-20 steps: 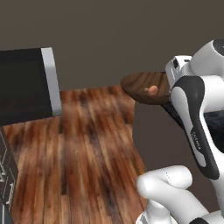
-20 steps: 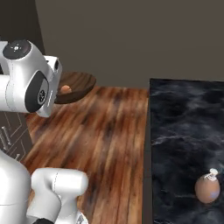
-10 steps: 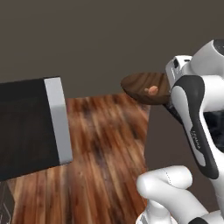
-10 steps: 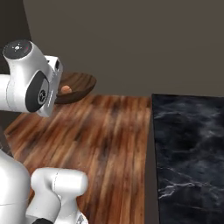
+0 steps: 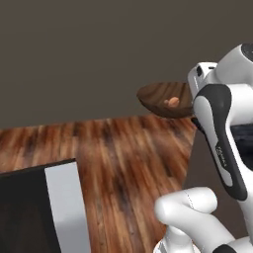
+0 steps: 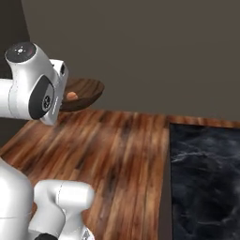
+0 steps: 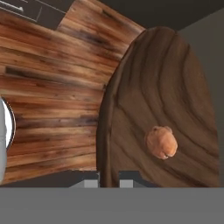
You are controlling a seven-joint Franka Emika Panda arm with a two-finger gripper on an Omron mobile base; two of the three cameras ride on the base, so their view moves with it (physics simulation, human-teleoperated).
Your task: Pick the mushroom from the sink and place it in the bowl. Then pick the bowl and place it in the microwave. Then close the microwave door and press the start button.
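The dark brown wooden bowl (image 5: pixel 159 96) hangs in the air over the wood floor, held at its rim beside my white hand. The small orange-tan mushroom (image 5: pixel 173 102) lies inside it. From the right base view the bowl (image 6: pixel 87 91) sticks out past the hand, with the mushroom (image 6: pixel 71 95) near the hand's edge. In the hand view the bowl (image 7: pixel 162 83) shows its inside, and the gripper (image 7: pixel 108 182) is shut on its rim. There the mushroom (image 7: pixel 161 142) rests low in the bowl's hollow.
A wood-plank floor (image 5: pixel 123 153) stretches under the bowl. A dark panel with a silver edge (image 5: pixel 63 207) stands at the left base view's lower left. A black marble counter (image 6: pixel 206 178) lies at the right. A dark wall (image 6: pixel 154 51) is behind.
The whole picture has shifted, so the base has moved: the dark panel slid down and slightly right, the counter slid right. The bowl stays held with the mushroom inside.
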